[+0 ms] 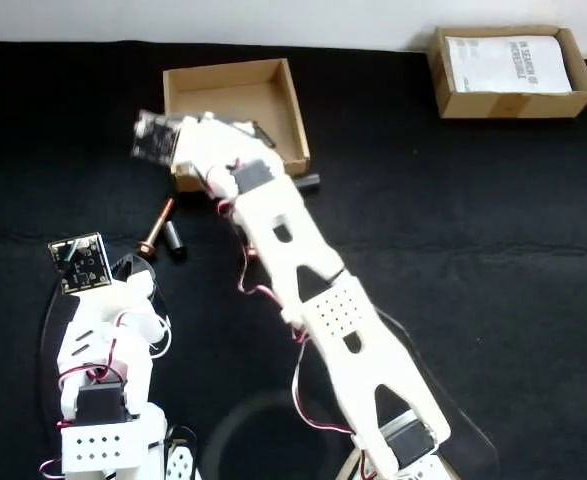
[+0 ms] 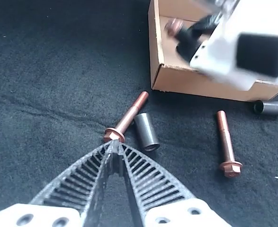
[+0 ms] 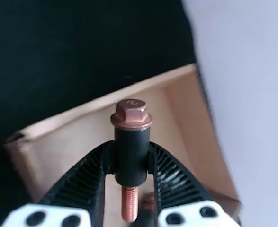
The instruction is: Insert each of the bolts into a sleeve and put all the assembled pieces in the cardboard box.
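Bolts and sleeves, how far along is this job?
Done: one assembled piece, bolt seated in sleeve. In hand: the right gripper holds it over the cardboard box, unreleased. Remaining: two loose bolts and two loose sleeves lie on the table; the shut left gripper sits by one bolt's head.

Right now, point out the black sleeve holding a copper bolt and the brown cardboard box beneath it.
black sleeve holding a copper bolt [image 3: 130,152], right wrist view, sleeve's middle.
brown cardboard box [image 1: 298,110], high view, side wall.
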Tool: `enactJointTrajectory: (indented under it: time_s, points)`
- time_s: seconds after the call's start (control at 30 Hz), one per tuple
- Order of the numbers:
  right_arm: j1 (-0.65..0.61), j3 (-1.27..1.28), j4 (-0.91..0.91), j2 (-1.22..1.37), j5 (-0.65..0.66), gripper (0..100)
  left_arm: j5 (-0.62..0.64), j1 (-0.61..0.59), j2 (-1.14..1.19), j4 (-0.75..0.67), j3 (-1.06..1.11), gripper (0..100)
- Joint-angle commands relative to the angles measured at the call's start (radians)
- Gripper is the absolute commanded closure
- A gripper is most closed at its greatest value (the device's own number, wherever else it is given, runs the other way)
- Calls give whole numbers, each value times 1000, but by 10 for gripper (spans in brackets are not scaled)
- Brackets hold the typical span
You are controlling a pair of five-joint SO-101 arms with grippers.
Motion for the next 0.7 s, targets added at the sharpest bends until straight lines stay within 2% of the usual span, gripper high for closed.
enactJointTrajectory:
  time_s: [0.0,0.13,0.3,0.37,0.57,0.67]
  points:
    - [-4,-137,47,30,20,919,0,-10,1,3,21,990]
    - [-4,-269,174,93,20,827,0,-10,-1,3,21,990]
    - [7,-337,286,61,11,826,0,-10,-1,3,21,990]
    - [15,-337,366,-2,-94,826,0,-10,-1,3,21,990]
    - [18,-337,654,-265,-572,826,0,-10,-1,3,21,990]
    - [21,-337,763,-360,-704,826,0,-10,1,3,21,990]
